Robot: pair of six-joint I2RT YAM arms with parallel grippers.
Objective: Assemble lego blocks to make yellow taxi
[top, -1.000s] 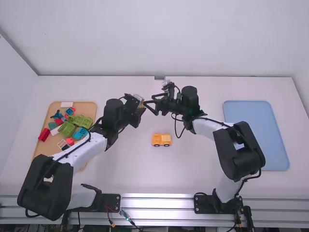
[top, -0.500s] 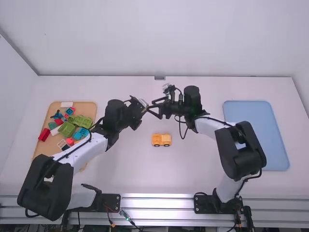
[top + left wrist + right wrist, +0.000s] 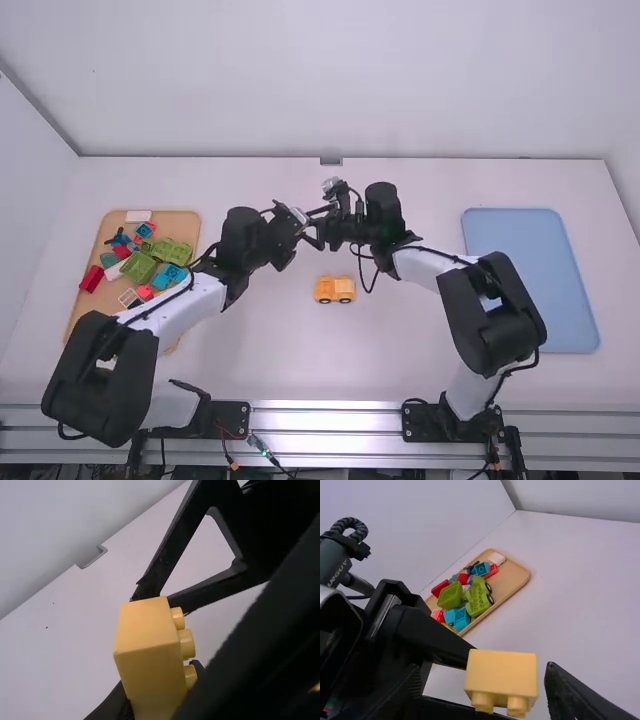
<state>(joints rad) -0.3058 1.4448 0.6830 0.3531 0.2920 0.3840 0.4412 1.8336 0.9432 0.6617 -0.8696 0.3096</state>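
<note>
The left gripper (image 3: 303, 218) has its fingers closed onto a yellow block (image 3: 150, 660), one on each side, with the block's round studs facing one of them. The right gripper (image 3: 318, 225) stands open just beside it: in the right wrist view its fingers are spread wide, with the block between them and a gap showing on either side. It has hold of nothing. The two grippers meet tip to tip above the table (image 3: 400, 360), near its middle, the left arm coming in from the left and the right arm from the right.

Nearer the camera than the grippers, a yellow truck (image 3: 334, 289) stands on the table on its dark wheels, well apart from both.

Farther out to the left, partly behind the left arm, lies a wooden tray (image 3: 515, 577) of mixed pieces: a green car (image 3: 479, 599) with wheels, a green box (image 3: 451, 596) beside it, blue blocks (image 3: 462, 619), a red block (image 3: 91, 278) by the tray's outer side and a white block (image 3: 138, 215) at its far end. Out to the right, beyond the right arm, a blue tray (image 3: 530, 290) lies flat on the table.
</note>
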